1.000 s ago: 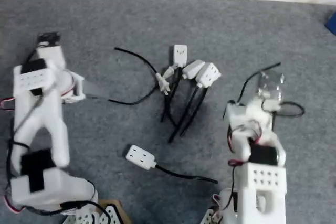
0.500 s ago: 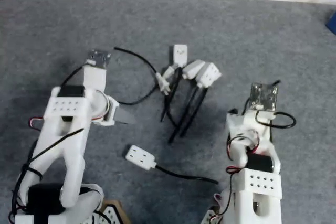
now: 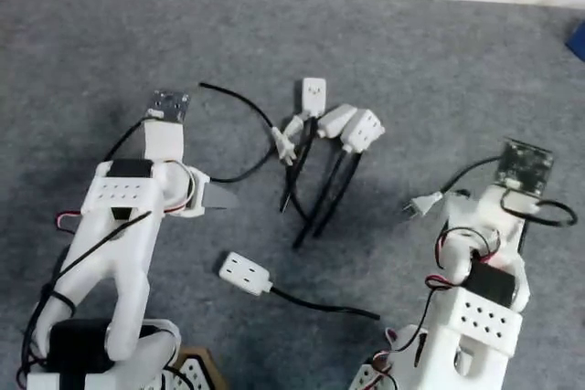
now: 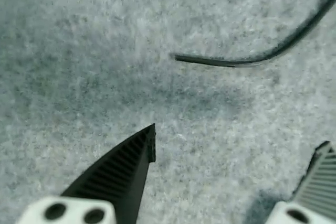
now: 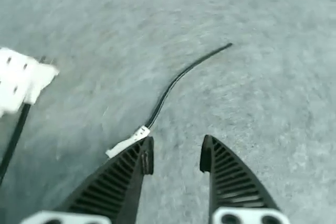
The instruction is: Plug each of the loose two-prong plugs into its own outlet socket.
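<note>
My right gripper (image 5: 176, 156) has swung outward since half a second ago. Its jaws are narrowly parted and empty, with a loose two-prong plug (image 5: 126, 142) just off one fingertip and an outlet socket (image 5: 18, 85) farther out on that side. My left gripper (image 4: 231, 150) has scarcely shifted; it is spread wide, holding nothing, with a black cable (image 4: 247, 61) ahead.

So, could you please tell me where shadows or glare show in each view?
High view: even, soft light on the carpet, with a faint shadow around the bundled cables and no glare. Left wrist view: a broad soft shadow lies beside the black cable, on the side toward the left gripper. Right wrist view: the carpet darkens near the right gripper; no glare.
</note>
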Available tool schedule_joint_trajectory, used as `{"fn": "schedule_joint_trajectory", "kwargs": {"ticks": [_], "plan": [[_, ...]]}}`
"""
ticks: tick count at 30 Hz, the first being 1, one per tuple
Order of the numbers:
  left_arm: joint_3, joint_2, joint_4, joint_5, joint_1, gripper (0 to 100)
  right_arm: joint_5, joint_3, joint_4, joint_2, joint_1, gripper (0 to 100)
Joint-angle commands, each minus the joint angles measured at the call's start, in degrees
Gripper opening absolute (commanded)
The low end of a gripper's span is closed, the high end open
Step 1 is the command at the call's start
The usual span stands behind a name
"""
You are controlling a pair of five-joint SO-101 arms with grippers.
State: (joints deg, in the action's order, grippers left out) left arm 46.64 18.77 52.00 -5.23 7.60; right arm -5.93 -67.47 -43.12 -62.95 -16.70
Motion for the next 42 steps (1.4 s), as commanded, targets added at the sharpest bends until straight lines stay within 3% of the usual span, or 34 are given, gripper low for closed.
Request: {"fn": "schedule_joint_trajectory", "kwargs": {"ticks": [1, 4, 6, 10, 14, 18, 19, 24, 26, 28, 34, 38, 42], "plan": [[-0.04, 1.80, -0.97, 0.62, 0.92, 44, -11.52, 2.86, -2.95, 0.22, 11.65, 14.7], [0.04, 1.71, -1.05, 0.62, 1.19, 44, -15.91, 3.47, -6.20, 1.54, 21.41, 14.8], [0.31, 1.63, -1.93, 0.70, 1.19, 44, -15.30, 8.13, -9.01, 5.93, 23.25, 14.8], [1.36, -3.21, -7.30, 0.53, 1.71, 44, -7.30, 19.65, -13.41, 22.20, 17.54, 14.6], [-2.95, -11.21, -8.79, 0.62, 4.35, 44, -9.67, 30.11, -17.01, 37.23, 13.85, 14.6], [-6.99, -17.36, -7.56, 0.70, 4.53, 44, -23.30, 41.45, -23.52, 48.57, 12.26, 14.6], [-7.96, -18.07, -6.86, 0.70, 4.53, 44, -29.89, 44.44, -25.80, 50.77, 11.82, 14.5], [-9.10, -19.30, -5.98, 0.53, 4.53, 44, -80.35, 52.97, -33.54, 58.51, 7.43, 14.1], [-9.10, -19.38, -5.98, 0.53, 4.53, 44, -91.96, 53.05, -32.04, 60.62, 6.11, 9.0], [-9.10, -19.56, -6.07, 0.53, 4.53, 44, -93.80, 53.67, -29.32, 62.81, 6.37, 0.6], [-9.10, -19.74, -6.15, 0.53, 4.53, 44, -94.33, 54.20, -28.00, 68.44, 8.40, 2.2], [-9.10, -19.74, -6.15, 0.44, 4.53, 44, -100.84, 54.20, -28.00, 69.93, 9.63, 2.2], [-9.10, -19.82, -6.15, 0.44, 4.53, 44, -100.92, 56.66, -24.22, 71.78, 10.15, 2.2]]}}
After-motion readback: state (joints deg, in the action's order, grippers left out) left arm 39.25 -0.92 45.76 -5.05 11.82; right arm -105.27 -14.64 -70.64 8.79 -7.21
